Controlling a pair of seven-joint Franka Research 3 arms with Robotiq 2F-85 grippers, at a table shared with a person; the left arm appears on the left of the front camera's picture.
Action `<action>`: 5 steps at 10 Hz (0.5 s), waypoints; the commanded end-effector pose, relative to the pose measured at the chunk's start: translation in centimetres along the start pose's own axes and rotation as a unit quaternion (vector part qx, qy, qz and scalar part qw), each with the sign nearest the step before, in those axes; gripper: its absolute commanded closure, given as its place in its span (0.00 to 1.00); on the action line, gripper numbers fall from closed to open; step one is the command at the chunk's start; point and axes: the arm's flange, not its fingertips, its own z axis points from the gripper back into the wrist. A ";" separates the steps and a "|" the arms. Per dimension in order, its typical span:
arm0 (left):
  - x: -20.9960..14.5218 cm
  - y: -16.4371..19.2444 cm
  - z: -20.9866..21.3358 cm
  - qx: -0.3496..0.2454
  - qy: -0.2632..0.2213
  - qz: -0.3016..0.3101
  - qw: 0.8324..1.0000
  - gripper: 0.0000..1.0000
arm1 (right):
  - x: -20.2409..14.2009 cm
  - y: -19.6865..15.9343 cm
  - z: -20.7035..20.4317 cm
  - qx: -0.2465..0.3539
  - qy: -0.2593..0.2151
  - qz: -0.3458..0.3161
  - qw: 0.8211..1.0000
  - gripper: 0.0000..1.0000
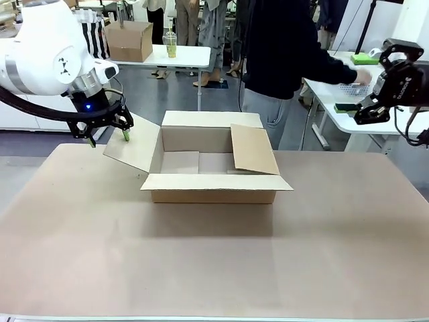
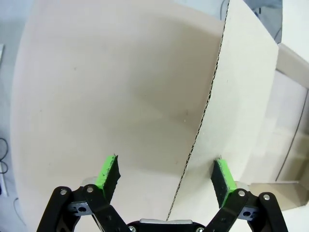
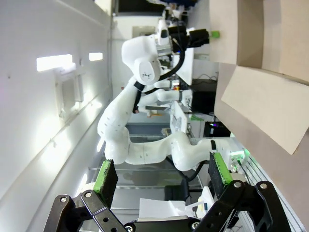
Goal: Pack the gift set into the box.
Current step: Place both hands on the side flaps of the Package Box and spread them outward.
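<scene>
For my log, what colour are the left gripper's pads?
Bright green pads, clearest in the left wrist view.

A flap (image 1: 253, 149) hides some box (image 1: 213, 196) floor; person (image 1: 281, 54) cut off above.

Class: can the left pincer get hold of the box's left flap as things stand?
Probably yes: the left pincer is open, and the left flap of the box has its edge between the fingers, nothing blocking.
</scene>
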 end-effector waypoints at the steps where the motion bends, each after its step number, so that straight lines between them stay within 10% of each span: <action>1: 0.2 0.0 0.0 0.012 0.001 0.007 1.000 0.00 | 2.6 4.5 -4.7 -0.148 0.051 -0.006 0.988 0.00; 5: 0.2 0.0 0.0 0.012 0.001 0.007 1.000 0.00 | 8.6 9.0 -19.2 -0.403 0.105 0.044 0.908 0.00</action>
